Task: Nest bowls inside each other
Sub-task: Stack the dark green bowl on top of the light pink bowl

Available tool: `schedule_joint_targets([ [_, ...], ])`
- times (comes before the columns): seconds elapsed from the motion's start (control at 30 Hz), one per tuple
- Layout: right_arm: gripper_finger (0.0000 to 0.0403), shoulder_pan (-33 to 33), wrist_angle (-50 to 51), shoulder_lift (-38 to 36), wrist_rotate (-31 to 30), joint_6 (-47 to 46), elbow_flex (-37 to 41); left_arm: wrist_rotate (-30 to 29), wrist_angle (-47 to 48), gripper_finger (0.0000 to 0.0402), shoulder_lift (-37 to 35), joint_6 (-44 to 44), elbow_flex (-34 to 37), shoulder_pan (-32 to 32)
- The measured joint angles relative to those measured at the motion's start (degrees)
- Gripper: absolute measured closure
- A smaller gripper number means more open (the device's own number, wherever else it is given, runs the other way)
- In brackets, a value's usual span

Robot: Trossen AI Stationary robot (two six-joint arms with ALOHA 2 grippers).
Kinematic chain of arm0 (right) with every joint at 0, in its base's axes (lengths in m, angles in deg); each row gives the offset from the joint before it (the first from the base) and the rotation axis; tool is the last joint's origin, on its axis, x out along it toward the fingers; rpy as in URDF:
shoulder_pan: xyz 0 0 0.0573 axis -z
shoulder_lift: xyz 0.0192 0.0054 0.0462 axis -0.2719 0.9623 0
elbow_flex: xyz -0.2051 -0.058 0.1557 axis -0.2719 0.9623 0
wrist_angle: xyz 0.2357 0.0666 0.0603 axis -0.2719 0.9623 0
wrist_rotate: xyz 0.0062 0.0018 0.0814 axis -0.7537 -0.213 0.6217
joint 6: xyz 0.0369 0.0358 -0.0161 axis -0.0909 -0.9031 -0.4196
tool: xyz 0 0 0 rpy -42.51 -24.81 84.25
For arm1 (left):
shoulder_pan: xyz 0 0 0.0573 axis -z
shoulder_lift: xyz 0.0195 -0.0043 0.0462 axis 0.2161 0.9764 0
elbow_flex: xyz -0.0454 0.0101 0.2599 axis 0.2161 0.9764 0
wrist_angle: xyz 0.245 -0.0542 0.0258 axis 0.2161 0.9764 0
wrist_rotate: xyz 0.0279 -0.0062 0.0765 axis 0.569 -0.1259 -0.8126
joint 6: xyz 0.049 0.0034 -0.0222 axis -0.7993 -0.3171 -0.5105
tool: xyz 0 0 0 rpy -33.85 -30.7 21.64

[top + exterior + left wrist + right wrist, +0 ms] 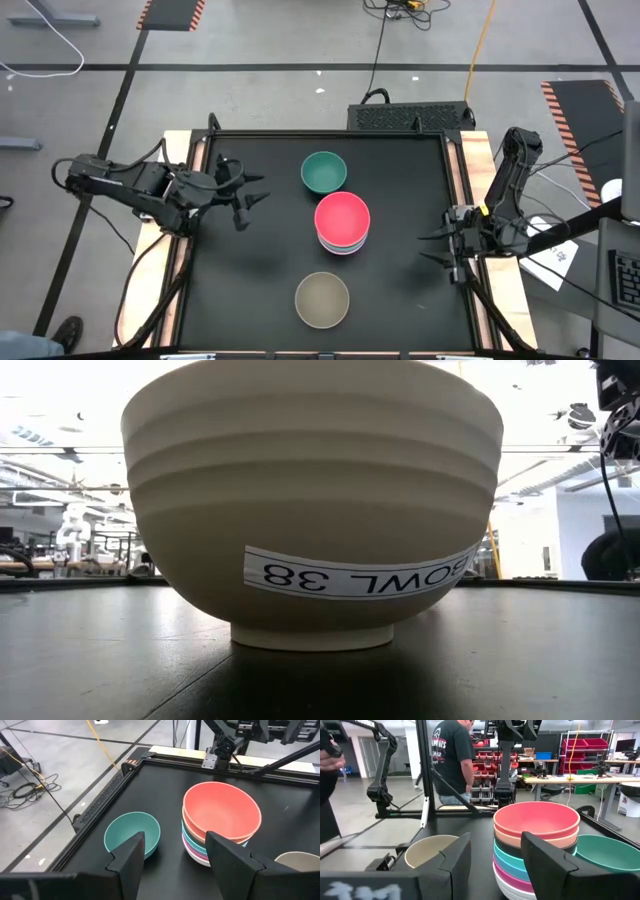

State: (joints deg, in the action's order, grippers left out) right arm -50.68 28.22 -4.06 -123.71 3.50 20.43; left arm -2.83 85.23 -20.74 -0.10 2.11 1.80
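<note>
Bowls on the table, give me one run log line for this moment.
stack: red-pink on top | teal bowl: loose | olive-grey bowl: loose | left hand: open, empty | right hand: open, empty

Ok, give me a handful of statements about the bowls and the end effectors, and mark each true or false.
1. A red-pink bowl tops the stack. True.
2. The teal bowl sits inside the stack. False: it stands alone on the table.
3. The left end effector holds a bowl. False: it is open and empty.
4. The olive-grey bowl stands apart from the stack. True.
5. The right end effector is open. True.
</note>
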Motion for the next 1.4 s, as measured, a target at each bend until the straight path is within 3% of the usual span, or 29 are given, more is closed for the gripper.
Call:
schedule_joint_targets([
  [0.13,0.0238,0.3,-4.0,-0.1,-0.3,1.2,0.0,-3.7,-0.8,0.0188,0.0,1.3,0.0,0.0],
  [0.27,0.0238,1.4,-9.7,-0.2,-5.2,7.3,0.0,-7.5,-2.7,0.0188,0.1,2.3,0.0,0.0],
  [0.6,0.0238,2.8,-16.2,-5.0,-11.2,25.7,0.0,-3.5,-8.4,0.0188,1.6,-9.0,0.0,-0.7],
  [0.9,0.0238,1.8,-19.8,-7.7,-21.4,33.3,-0.1,-5.9,-19.7,0.0188,1.6,-19.4,0.0,-0.8],
  [1.13,0.0238,1.9,-17.1,-7.6,-22.6,33.7,-0.1,-5.7,-22.4,0.0188,1.6,-27.4,0.0,-2.7],
  [1.4,0.0238,7.3,-18.5,-7.7,-23.9,34.8,-0.1,-10.9,-15.2,0.0188,1.4,-19.9,0.0,-6.7],
])
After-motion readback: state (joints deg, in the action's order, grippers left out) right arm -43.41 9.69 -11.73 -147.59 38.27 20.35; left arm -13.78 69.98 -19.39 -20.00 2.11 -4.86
